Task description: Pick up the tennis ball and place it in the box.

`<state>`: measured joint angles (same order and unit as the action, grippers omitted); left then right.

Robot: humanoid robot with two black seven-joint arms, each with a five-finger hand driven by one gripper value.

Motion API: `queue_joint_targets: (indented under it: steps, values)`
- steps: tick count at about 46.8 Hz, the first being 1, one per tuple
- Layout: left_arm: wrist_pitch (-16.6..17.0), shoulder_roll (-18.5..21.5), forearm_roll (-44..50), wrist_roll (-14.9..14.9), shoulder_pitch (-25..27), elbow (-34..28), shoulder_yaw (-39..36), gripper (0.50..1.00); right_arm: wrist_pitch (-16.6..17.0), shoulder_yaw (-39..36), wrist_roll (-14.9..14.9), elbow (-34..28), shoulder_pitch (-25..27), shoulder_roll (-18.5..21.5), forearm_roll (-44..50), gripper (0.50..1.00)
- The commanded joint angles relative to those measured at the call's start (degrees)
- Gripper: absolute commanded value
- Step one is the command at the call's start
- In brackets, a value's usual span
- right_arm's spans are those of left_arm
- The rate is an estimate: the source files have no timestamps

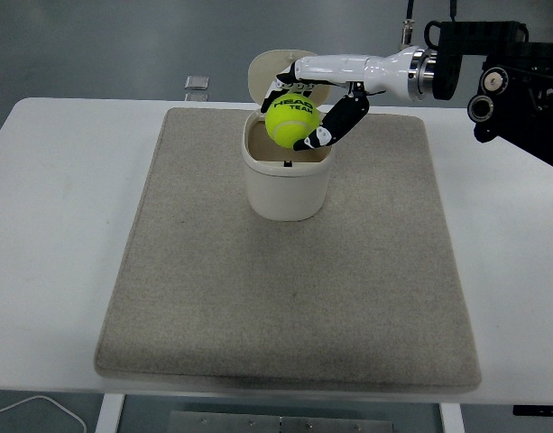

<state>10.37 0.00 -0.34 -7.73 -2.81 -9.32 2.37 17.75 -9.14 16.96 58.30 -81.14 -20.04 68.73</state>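
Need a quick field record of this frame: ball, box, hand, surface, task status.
ball: tennis ball, yellow-green, held above the box opening
box: white box, lid open at the back, upright on the mat
right hand: right hand, fingers curled around the ball, reaching in from the right
left hand: not visible
surface: grey mat on the white table
other: small square object beyond the table's back edge
status: ball not yet released into the box
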Motion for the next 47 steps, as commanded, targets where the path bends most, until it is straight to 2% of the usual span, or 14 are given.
queue_joint_targets:
  steps: [1, 9, 13, 24, 35, 39, 47]
  values:
    - [0.00, 0.00, -0.01, 0.00, 0.00, 0.00, 0.00, 0.996, 0.00, 0.00, 0.00, -0.03, 0.11, 0.00, 0.00, 0.695]
    - [0.00, 0.00, -0.01, 0.00, 0.00, 0.00, 0.00, 0.996, -1.22, 0.97, 0.00, -0.03, 0.46, -0.09, 0.00, 0.727]
    - [0.00, 0.00, -0.01, 0.00, 0.00, 0.00, 0.00, 0.996, -1.84, 0.97, 0.00, -0.03, 0.72, -0.09, 0.00, 0.791]
    - [0.00, 0.00, -0.01, 0.00, 0.00, 0.00, 0.00, 0.996, -1.93, 1.05, 0.09, -0.03, 0.99, -0.61, 0.00, 0.856]
    - [0.00, 0.00, -0.01, 0.00, 0.00, 0.00, 0.00, 0.996, -1.67, 1.05, 0.09, -0.03, 1.16, -0.35, -0.08, 0.864]
    - [0.00, 0.00, -0.01, 0.00, 0.00, 0.00, 0.00, 0.996, -1.75, 1.05, 0.09, -0.03, 1.25, -0.35, -0.08, 0.893]
    - [0.00, 0.00, -0.01, 0.00, 0.00, 0.00, 0.00, 0.996, -1.14, 0.70, 0.09, 0.06, 1.43, -0.79, -0.87, 0.893]
